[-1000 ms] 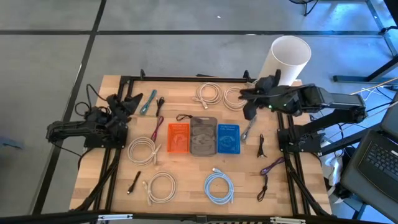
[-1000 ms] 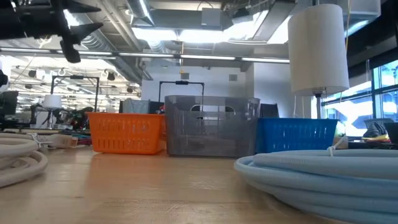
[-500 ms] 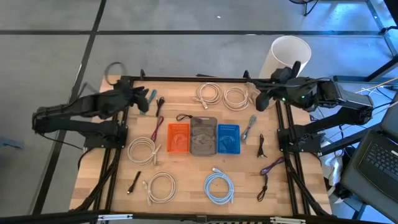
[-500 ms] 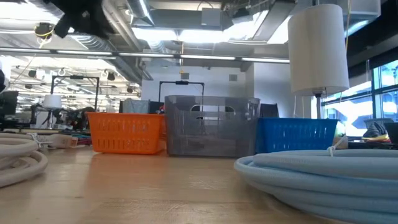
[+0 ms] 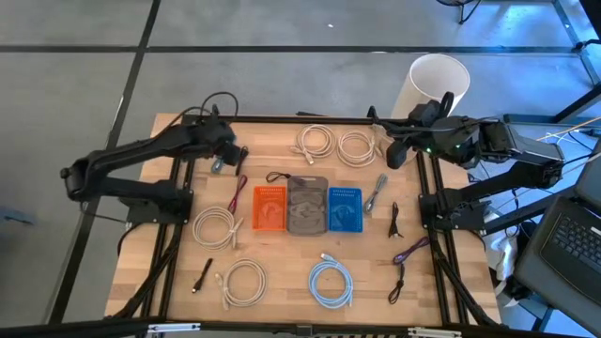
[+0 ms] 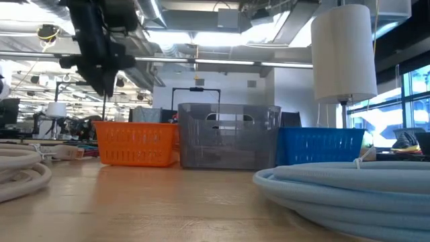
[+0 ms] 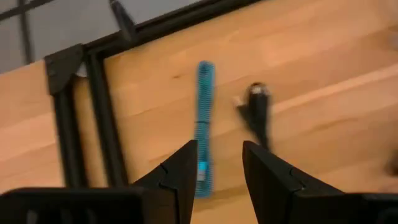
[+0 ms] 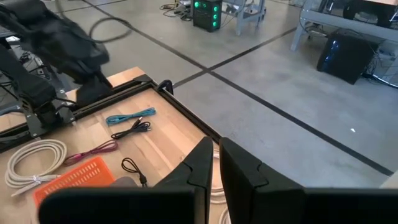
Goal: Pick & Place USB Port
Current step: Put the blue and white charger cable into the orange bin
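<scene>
The teal USB cable (image 7: 204, 118) is lying on the tabletop (image 5: 282, 291) just beneath the spread left gripper (image 7: 217, 165), lining up a grasp; the right gripper (image 8: 214, 158), pressed together, is waiting aside.

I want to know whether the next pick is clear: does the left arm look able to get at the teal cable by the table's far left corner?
Probably yes. The left gripper hangs open right above the teal cable, and nothing covers it; the black cable lies apart beside it.
</scene>
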Motion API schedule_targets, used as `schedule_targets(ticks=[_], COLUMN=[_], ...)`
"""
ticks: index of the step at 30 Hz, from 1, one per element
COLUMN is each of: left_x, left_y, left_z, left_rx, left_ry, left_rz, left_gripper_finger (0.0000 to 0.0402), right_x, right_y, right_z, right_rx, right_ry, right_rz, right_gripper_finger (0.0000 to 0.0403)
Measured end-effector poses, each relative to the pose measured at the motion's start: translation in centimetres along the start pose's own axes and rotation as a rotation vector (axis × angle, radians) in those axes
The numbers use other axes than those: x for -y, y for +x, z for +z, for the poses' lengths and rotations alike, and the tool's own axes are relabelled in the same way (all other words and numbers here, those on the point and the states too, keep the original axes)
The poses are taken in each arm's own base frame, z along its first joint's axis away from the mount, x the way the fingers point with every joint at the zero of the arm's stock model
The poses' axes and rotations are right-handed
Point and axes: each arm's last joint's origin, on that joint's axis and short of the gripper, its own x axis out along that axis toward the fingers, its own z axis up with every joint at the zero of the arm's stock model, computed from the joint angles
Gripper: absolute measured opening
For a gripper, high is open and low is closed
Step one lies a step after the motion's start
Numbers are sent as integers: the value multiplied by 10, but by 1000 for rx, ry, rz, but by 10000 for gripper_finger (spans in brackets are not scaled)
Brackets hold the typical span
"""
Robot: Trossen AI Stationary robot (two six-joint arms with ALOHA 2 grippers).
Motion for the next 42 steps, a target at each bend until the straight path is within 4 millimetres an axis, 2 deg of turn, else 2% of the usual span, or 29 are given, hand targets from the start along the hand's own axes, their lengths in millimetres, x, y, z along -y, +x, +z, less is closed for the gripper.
schedule_targets(ticks=[8,14,18,28,34,38,42], left_x=[-1,6,8,16,17,17,16], left_y=[51,91,108,138,144,144,142], left_z=[11,6,2,2,0,0,1], left_rx=[-188,-331,-371,-369,-375,-372,-362], left_ry=[39,71,108,133,147,151,174], left_rz=[101,-22,3,43,76,81,87], left_gripper_finger=[122,123,125,122,103,76,21], right_x=[0,-1,-1,-1,-1,-1,-1], right_y=[0,0,0,0,0,0,0], right_z=[0,0,0,0,0,0,0], right_rx=[1,-7,-8,-9,-9,-9,-9], right_ry=[5,5,4,-1,-4,-19,-30], right_rz=[0,20,22,22,22,21,21], right_gripper_finger=[33,33,33,33,33,33,33])
